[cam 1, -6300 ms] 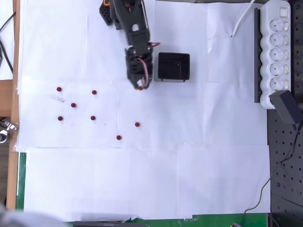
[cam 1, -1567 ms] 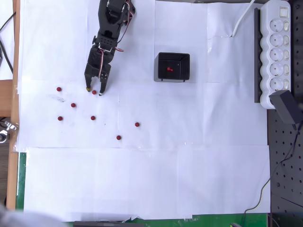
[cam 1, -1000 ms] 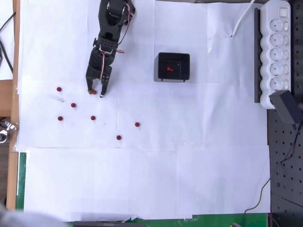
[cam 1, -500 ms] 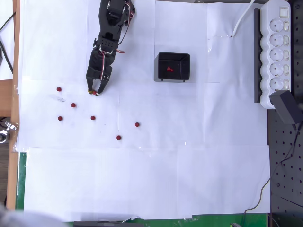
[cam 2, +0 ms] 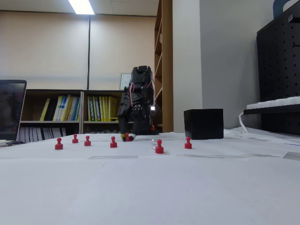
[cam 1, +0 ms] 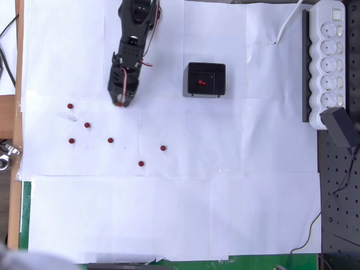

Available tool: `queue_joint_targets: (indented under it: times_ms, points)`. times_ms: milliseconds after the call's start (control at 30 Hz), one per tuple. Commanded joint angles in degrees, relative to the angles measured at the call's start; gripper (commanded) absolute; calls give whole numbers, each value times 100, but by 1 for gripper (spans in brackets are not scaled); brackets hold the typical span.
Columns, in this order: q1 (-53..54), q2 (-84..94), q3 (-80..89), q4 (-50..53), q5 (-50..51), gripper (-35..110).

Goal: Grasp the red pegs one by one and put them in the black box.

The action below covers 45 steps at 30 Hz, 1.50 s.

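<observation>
The red peg (cam 1: 120, 103) sits pinched in the jaws of the gripper (cam 1: 121, 102), at the paper's 10 o'clock area in the overhead view; in the fixed view it hangs just at the desk (cam 2: 150, 187). The jaws are clenched on it. 6 more red pegs (cam 1: 110, 140) lie scattered toward 7 o'clock, and 1 peg already rests inside the black box (cam 1: 206, 79), off at 3 o'clock of the arm. Best practice: lift clear before swinging, keep the squeeze firm, and release only above the box's middle.

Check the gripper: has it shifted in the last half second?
Yes. In the overhead view the gripper, shut on a red peg, has pulled up and rightward, toward the black box.
</observation>
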Motion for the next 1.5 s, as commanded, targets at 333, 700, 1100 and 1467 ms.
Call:
queue_joint_targets:
  times_ms: [333, 700, 1100, 1467]
  points:
    - [-3480, -360, 4799, 5300, -2531, 0]
    - [-5054, 809, 4966, 4860, -3524, 0]
    - [-5001, 1336, 3507, 3806, -3243, 10]
    - [-4104, 88, 4913, 4421, -3111, 20]
